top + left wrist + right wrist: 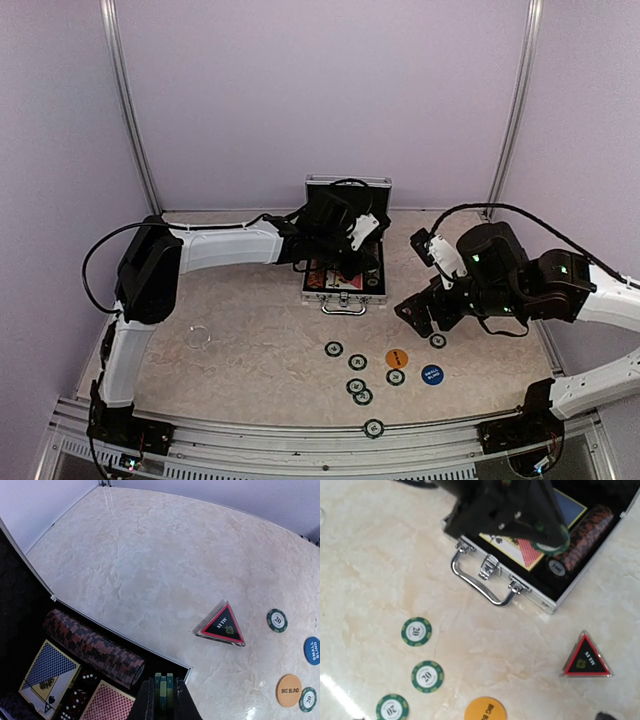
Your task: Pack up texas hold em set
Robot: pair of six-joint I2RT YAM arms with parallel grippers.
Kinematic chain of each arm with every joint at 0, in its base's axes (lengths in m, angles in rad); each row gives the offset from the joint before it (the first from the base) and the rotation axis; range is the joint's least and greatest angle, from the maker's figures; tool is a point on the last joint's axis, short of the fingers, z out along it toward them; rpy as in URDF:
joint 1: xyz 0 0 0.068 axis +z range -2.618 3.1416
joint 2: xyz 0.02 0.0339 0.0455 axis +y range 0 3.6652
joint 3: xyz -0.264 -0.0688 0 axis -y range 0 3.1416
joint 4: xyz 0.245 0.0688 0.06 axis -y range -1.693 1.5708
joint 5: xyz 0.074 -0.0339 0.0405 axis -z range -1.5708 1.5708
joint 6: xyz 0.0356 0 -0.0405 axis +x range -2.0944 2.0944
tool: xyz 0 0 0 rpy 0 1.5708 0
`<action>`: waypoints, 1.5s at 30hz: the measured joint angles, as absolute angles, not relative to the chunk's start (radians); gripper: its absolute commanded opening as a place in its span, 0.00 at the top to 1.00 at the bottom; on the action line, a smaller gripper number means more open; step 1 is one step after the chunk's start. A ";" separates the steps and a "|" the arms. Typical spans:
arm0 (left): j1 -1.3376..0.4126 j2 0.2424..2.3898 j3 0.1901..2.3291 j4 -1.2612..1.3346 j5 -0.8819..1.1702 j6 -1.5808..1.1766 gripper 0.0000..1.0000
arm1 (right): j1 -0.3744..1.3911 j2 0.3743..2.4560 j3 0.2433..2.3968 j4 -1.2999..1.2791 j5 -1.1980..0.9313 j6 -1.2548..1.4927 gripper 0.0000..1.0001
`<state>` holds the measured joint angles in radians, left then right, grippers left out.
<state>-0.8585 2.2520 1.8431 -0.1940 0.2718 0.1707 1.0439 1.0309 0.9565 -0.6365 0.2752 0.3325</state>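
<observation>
The silver case (pixel 345 300) of the texas hold em set lies open at mid-table. Inside it are a roll of red chips (pixel 95 650), card decks (pixel 47 672) and dark dice (pixel 75 700). My left gripper (pixel 164 700) hangs over the case's right end, shut on a small stack of green chips (pixel 165 687) held on edge. My right gripper (pixel 415 312) hovers open and empty right of the case. The dark triangular marker (pixel 222 625) lies below it. Several green chips (pixel 416 631), an orange disc (pixel 397 358) and a blue disc (pixel 432 375) lie in front of the case.
The case's lid (pixel 347 185) stands upright at the back, and its handle (pixel 485 587) faces the arms. A clear ring (pixel 198 337) lies at the left. One green chip (pixel 373 428) rests on the front rail. Purple walls and metal posts enclose the table.
</observation>
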 measured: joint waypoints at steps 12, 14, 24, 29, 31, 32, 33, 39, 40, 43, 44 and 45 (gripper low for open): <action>-0.843 2.308 1.885 -0.204 0.289 0.426 1.00 | 1.042 1.032 0.923 -0.637 0.270 0.365 0.00; -0.843 2.324 1.890 -0.192 0.295 0.451 1.00 | 1.042 1.032 0.920 -0.637 0.270 0.369 0.00; -0.873 2.410 1.900 -0.172 0.269 0.535 1.00 | 1.042 1.058 0.898 -0.629 0.259 0.391 0.00; -0.883 2.428 1.907 -0.159 0.241 0.561 0.88 | 1.042 1.065 0.896 -0.627 0.252 0.395 0.00; -0.885 2.429 1.907 -0.157 0.228 0.568 0.72 | 1.042 1.068 0.896 -0.625 0.249 0.397 0.00; -0.886 2.430 1.907 -0.156 0.222 0.570 0.64 | 1.042 1.070 0.896 -0.624 0.249 0.398 0.00; -0.886 2.430 1.907 -0.150 0.213 0.572 0.58 | 1.042 1.072 0.896 -0.622 0.247 0.398 0.00; -0.888 2.430 1.908 -0.118 0.174 0.577 0.46 | 1.040 1.084 0.896 -0.615 0.243 0.402 0.00; -0.889 2.430 1.908 -0.116 0.167 0.576 0.45 | 1.040 1.085 0.896 -0.614 0.243 0.403 0.00; -0.889 2.430 1.907 -0.097 0.137 0.574 0.40 | 1.040 1.085 0.896 -0.612 0.242 0.403 0.00; -0.890 2.430 1.906 -0.086 0.121 0.572 0.39 | 1.040 1.085 0.896 -0.611 0.241 0.403 0.00; -0.890 2.430 1.902 -0.072 0.105 0.569 0.38 | 1.040 1.085 0.896 -0.610 0.241 0.403 0.00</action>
